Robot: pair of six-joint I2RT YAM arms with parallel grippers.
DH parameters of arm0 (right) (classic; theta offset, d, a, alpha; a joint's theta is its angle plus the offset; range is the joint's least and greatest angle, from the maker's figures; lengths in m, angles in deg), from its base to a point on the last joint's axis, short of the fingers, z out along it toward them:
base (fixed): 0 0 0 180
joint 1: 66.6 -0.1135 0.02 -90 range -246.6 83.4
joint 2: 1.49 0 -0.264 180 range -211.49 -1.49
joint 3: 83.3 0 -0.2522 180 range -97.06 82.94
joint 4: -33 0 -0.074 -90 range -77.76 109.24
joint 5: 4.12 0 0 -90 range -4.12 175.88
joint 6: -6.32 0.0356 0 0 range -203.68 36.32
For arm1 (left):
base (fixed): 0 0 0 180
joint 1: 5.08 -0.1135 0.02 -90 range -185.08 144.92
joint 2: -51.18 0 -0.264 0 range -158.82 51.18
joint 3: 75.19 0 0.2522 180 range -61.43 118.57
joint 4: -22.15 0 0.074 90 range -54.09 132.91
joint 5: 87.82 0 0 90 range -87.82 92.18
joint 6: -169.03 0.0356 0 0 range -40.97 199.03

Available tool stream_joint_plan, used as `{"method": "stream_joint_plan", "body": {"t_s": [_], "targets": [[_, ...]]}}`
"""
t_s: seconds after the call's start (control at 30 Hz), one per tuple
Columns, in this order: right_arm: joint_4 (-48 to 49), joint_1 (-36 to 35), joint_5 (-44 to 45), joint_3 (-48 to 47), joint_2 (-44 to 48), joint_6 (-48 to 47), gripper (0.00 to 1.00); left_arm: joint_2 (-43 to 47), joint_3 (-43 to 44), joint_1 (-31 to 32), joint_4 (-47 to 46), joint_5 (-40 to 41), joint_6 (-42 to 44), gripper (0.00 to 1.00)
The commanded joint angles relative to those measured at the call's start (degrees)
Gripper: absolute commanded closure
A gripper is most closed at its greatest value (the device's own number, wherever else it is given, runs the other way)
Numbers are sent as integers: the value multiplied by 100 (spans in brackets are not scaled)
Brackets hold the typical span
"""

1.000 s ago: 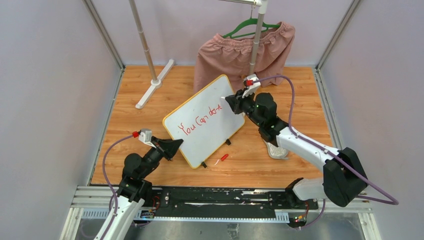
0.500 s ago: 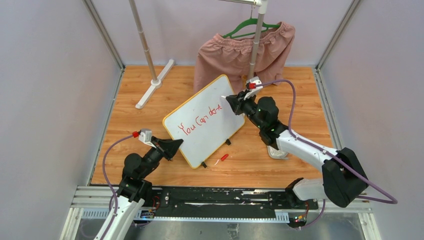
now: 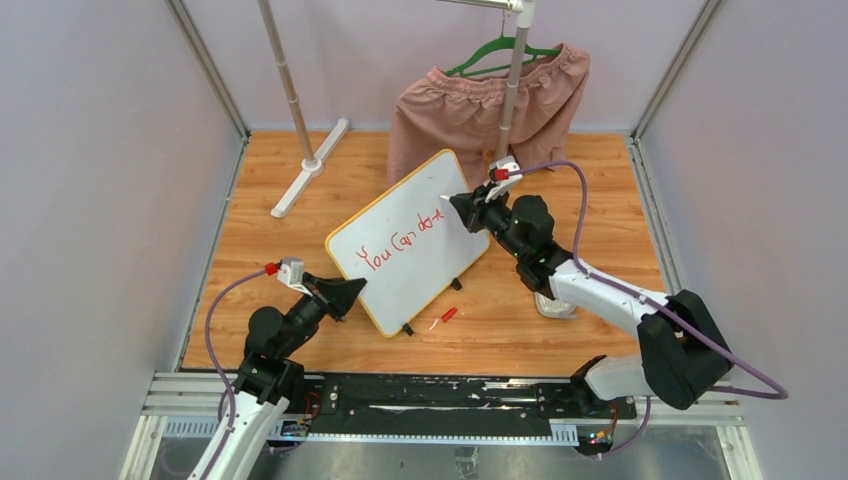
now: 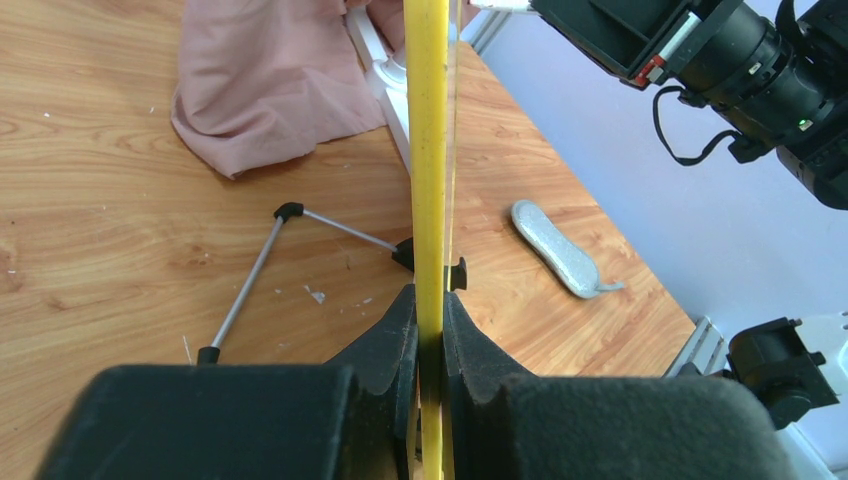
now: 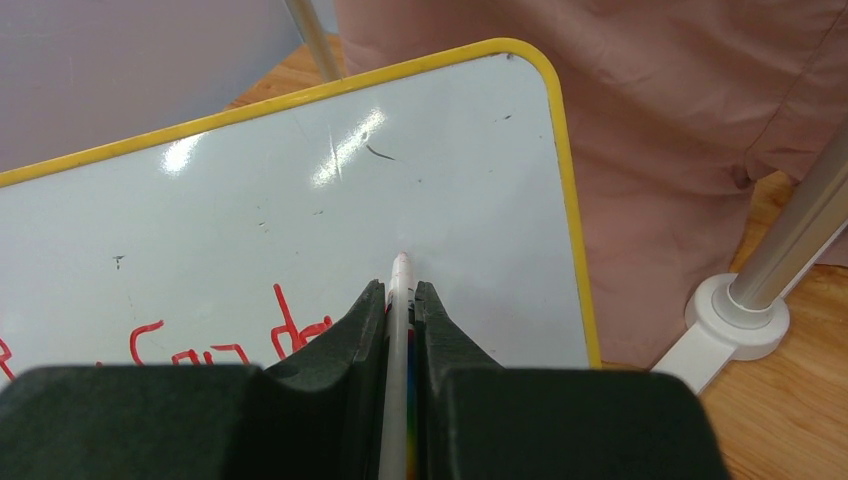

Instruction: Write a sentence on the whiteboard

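The whiteboard [image 3: 400, 215], white with a yellow frame, stands tilted on its black feet mid-table. Red writing [image 3: 400, 245] reads roughly "You Can do" with a stroke after it. My left gripper [image 3: 345, 292] is shut on the board's near-left yellow edge [image 4: 428, 200]. My right gripper [image 3: 462, 207] is shut on a white marker [image 5: 398, 330]; the marker's tip points at the white surface [image 5: 300, 200], right of the red letters [image 5: 290, 330]. I cannot tell whether the tip touches the board.
A red marker cap [image 3: 447, 316] lies on the wood in front of the board. Pink shorts [image 3: 480, 110] hang on a green hanger from a metal rack [image 3: 300, 120] behind. A grey oblong object [image 4: 555, 248] lies right of the board.
My right gripper has stayed almost in place at the board with the marker. The left gripper and the board have not moved.
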Motion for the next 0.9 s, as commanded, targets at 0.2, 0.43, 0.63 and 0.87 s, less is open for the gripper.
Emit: {"method": "stream_joint_plan", "body": {"t_s": [0.2, 0.43, 0.63, 0.87], "targets": [[-29, 62, -25, -78, -168, 74, 100, 316, -430, 82, 441, -56, 283, 100], [-35, 64, -16, 60, -113, 138, 100, 320, -432, 82, 441, -64, 291, 100], [-46, 49, -9, 249, -34, 176, 100, 320, -434, 90, 441, -65, 291, 100], [-46, 12, 19, 446, 60, 204, 100, 312, -429, 90, 441, -65, 284, 100]]}}
